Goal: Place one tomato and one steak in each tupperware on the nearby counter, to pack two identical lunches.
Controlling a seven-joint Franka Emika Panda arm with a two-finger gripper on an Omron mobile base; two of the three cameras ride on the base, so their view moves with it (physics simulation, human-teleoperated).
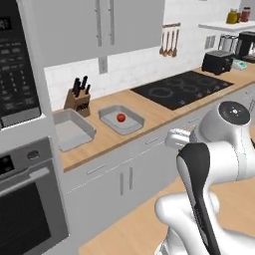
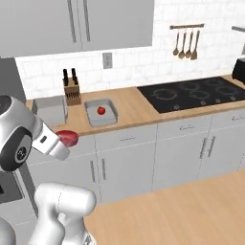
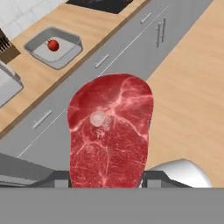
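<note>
A flat red marbled steak [image 3: 109,131] stands up in the middle of the hand view, with my gripper [image 3: 107,177] shut on its lower end. In the right base view the steak [image 2: 68,138] sticks out of the gripper [image 2: 60,142], in front of the drawer fronts and below counter [image 2: 134,107] height. A grey tupperware [image 1: 130,124] [image 2: 108,116] [image 3: 64,51] on the counter holds one tomato [image 1: 121,117] [image 2: 101,110] [image 3: 53,45]. The second tupperware [image 1: 72,132] [image 2: 49,110] sits to its left, with nothing visible inside.
A knife block [image 1: 78,99] stands behind the two containers. The black stovetop [image 1: 182,88] lies to their right, a toaster [image 1: 217,62] beyond it. An oven [image 1: 25,199] fills the left. Utensils [image 2: 185,42] hang on the wall.
</note>
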